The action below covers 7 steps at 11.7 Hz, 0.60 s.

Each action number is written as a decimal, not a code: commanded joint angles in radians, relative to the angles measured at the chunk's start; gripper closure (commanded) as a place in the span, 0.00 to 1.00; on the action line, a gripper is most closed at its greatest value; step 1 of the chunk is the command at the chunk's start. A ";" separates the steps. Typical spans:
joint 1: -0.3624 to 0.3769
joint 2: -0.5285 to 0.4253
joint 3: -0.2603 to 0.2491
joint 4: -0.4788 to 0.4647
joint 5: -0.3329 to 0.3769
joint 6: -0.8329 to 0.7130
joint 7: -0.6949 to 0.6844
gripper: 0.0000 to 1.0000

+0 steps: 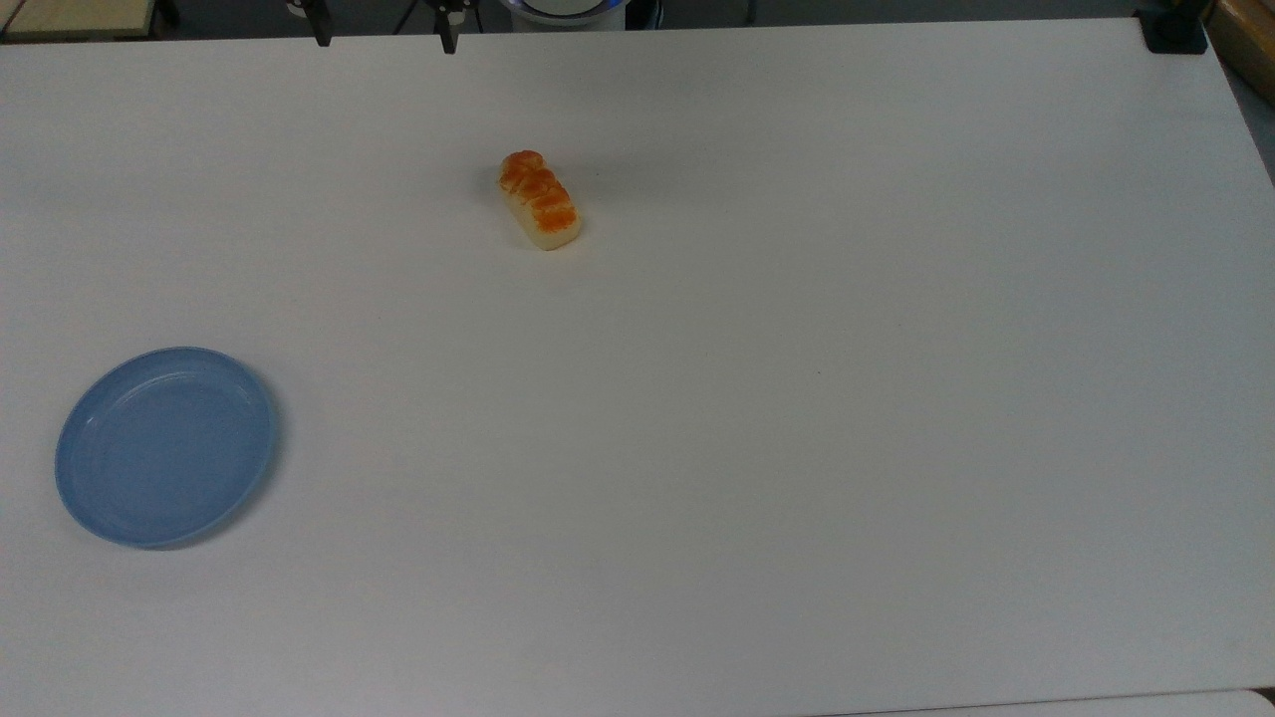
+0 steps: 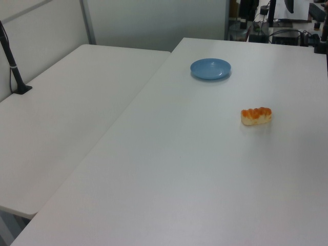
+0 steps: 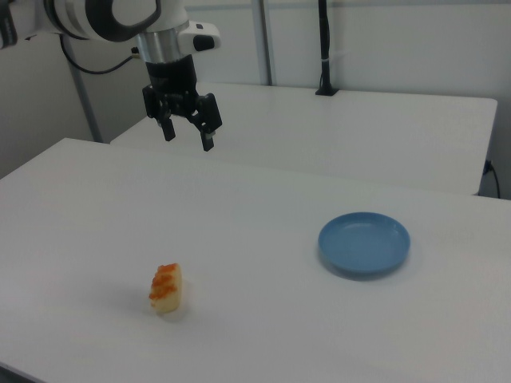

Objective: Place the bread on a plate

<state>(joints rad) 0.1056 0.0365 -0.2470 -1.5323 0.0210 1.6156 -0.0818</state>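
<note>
The bread [image 1: 540,201] lies on the white table [image 1: 797,398], a small loaf with an orange-brown top, toward the far middle in the top view. The light-blue plate [image 1: 165,446] sits bare near the top view's left edge, well apart from the loaf. In the right view my gripper [image 3: 188,137] hangs open in the air, high above the table and behind the bread [image 3: 166,288], with nothing between its fingers. The plate [image 3: 364,242] is off to the right view's right. The left view shows the bread [image 2: 256,116] nearer than the plate [image 2: 210,68].
A second white table [image 2: 61,113] adjoins this one, with a black clamped post [image 2: 13,61] on it. A black block [image 1: 1175,35] sits at the top view's far right corner. A black pole [image 3: 323,48] stands behind in the right view.
</note>
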 commanded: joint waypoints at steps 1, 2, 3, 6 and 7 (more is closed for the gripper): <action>-0.021 -0.021 0.012 -0.017 0.002 -0.019 -0.028 0.00; -0.021 -0.021 0.012 -0.017 0.002 -0.017 -0.051 0.00; -0.029 -0.024 0.012 -0.019 0.004 -0.019 -0.082 0.00; -0.040 -0.050 0.012 -0.063 0.005 -0.022 -0.182 0.00; -0.038 -0.078 0.018 -0.101 0.005 -0.022 -0.188 0.00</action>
<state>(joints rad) 0.0783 0.0306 -0.2470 -1.5456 0.0211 1.6123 -0.2143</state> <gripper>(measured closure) 0.000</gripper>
